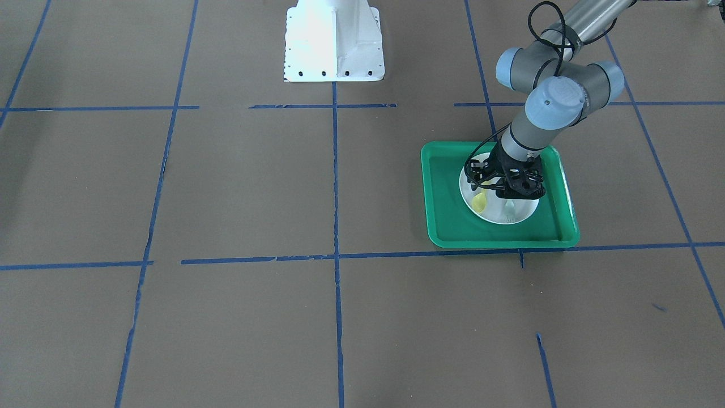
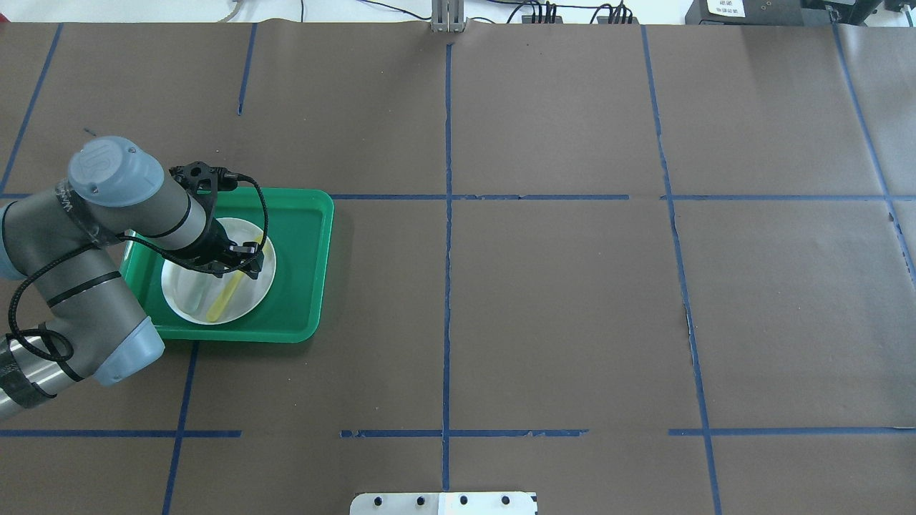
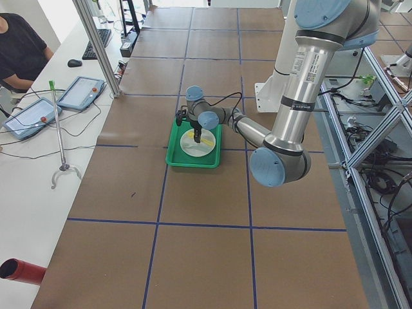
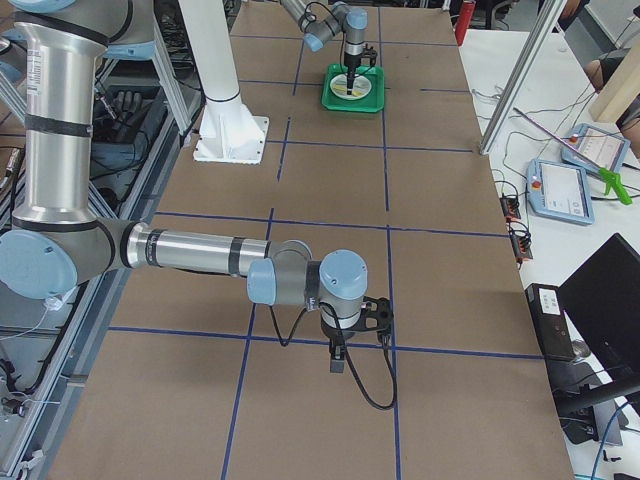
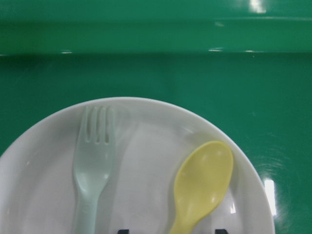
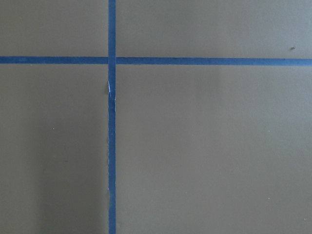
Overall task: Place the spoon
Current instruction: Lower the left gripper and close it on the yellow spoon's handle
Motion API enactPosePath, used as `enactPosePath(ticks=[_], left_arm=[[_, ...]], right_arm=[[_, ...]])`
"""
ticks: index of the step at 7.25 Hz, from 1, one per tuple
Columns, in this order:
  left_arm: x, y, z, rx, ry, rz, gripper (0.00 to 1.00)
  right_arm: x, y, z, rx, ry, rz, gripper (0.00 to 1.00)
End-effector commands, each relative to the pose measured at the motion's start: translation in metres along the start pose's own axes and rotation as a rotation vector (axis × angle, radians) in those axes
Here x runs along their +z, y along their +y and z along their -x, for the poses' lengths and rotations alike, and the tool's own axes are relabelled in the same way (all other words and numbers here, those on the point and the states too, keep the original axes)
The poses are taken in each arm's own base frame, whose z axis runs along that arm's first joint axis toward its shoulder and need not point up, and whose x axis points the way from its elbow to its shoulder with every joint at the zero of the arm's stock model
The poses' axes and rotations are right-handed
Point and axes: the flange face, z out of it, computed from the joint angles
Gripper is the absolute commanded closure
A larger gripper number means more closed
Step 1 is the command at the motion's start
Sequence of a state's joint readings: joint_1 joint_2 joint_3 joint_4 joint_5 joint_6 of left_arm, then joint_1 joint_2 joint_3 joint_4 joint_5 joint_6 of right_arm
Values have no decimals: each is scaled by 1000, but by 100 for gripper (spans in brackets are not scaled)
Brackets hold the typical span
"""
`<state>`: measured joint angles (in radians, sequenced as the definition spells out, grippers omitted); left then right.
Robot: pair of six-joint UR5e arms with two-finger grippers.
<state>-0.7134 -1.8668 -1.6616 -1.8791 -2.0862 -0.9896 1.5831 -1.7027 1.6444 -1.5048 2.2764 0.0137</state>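
Observation:
The pale-yellow spoon lies flat on the white plate, to the right of a grey-green fork. The plate sits in a green tray. In the overhead view the spoon runs diagonally across the plate. My left gripper hangs low over the plate and is open. Its two black fingertips show at the bottom of the left wrist view, on either side of the spoon's handle, with gaps to it. My right gripper hovers over bare brown paper far from the tray. I cannot tell if it is open or shut.
The table is covered in brown paper with blue tape lines. The white robot base stands at the robot's edge of the table. A side desk with tablets and a seated person lies beyond the far table edge.

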Motion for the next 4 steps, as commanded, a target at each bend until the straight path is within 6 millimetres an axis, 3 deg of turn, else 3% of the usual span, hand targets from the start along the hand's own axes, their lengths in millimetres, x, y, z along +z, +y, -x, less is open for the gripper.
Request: enactPosePath(ticks=[1,4], left_arm=[[0,0,0,-1,1,-1,44],[0,0,0,0,0,0,54]], right_arm=[[0,0,0,-1,0,0,0],[0,0,0,0,0,0,0]])
